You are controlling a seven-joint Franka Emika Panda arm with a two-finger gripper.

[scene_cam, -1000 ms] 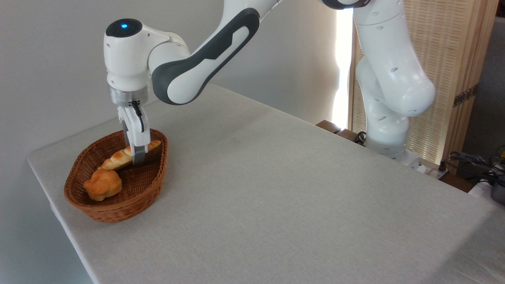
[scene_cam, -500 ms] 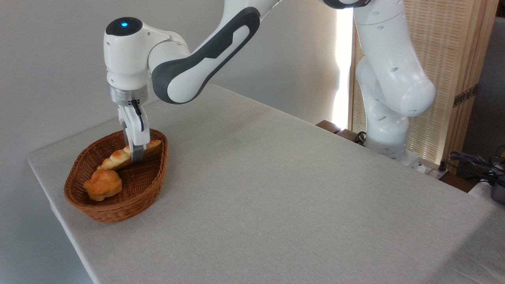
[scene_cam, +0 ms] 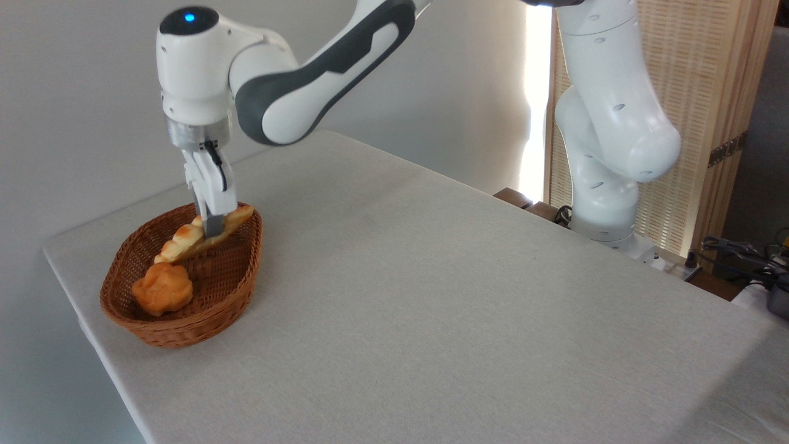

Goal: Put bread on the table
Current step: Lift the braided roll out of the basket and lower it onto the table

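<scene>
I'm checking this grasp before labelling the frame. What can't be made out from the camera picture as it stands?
- The far finger of the gripper: hidden behind the near finger and the long golden braided bread.
- Whether the bread's lower end still touches the brown oval wicker basket: too small to tell.
- The small round orange bun: its underside is hidden by the basket's wall.
- The light grey table: its right and near parts are cut off by the picture's edges.

Brown wicker basket [scene_cam: 185,320]; round orange bun [scene_cam: 163,288] inside, near its front-left wall; slatted wooden screen [scene_cam: 703,92] far right of basket.
</scene>
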